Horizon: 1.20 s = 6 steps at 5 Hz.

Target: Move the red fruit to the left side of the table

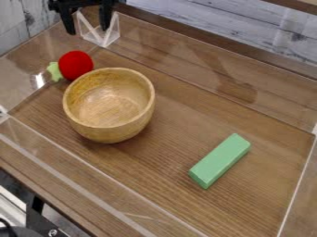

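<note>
Wooden bowl: a round wooden bowl (109,104) stands on the table (186,111), toward the left half and a little nearer the front edge than the back one. It is upright and nothing lies inside it. Its far left rim comes very close to the red fruit (76,64); whether the two touch I cannot tell.

Green block: a flat green rectangular block (220,159) lies near the front right part of the table, turned diagonally, well apart from the bowl and from the fruit.

Walls: low clear acrylic walls (25,139) run along the edges of the table and give some reflections, mostly at the back left corner.

In the way: around the fruit only the bowl is close, on its front right side. The space above the fruit is free.

Red fruit, place: it rests on the table near the back left corner, just beside the left wall, between that wall and the bowl.

Red fruit, look: small, round, red, much smaller than the bowl. A little green leafy part shows at its left side.

Hand: the black hand (84,20) is at the top edge of the view, above the back left corner, higher than the fruit and not touching it. Its two fingers (102,20) point down, stand apart, and hold nothing between them.
</note>
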Tool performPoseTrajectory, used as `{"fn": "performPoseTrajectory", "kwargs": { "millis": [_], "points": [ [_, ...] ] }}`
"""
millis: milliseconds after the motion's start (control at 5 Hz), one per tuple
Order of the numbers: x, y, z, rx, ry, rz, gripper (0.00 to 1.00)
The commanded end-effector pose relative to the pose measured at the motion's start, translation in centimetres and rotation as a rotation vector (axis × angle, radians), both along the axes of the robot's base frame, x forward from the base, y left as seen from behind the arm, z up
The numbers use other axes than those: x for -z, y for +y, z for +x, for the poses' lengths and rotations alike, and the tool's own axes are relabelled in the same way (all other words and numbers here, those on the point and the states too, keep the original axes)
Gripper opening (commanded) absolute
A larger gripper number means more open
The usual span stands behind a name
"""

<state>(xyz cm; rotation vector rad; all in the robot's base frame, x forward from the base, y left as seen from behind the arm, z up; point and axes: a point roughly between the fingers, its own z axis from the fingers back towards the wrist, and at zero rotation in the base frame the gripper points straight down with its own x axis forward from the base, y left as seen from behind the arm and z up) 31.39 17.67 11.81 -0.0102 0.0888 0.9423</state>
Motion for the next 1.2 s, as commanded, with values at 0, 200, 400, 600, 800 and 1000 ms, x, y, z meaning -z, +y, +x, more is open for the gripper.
{"fn": "performPoseTrajectory", "kwargs": {
  "millis": [0, 200, 400, 600, 800, 1000],
  "points": [
    [-3.9, 0.0, -0.4, -0.049, -0.082, 0.039, 1.00],
    [-4.0, -1.5, 0.1, -0.019, -0.073, 0.031, 1.00],
    [-3.9, -3.0, 0.7, 0.009, -0.064, 0.024, 1.00],
    [-4.2, -4.2, 1.2, 0.039, -0.060, 0.014, 0.00],
    [-4.8, -5.5, 1.4, 0.066, -0.057, 0.004, 1.00],
    [-5.4, -5.9, 0.6, 0.097, -0.050, 0.000, 1.00]
  ]
}}
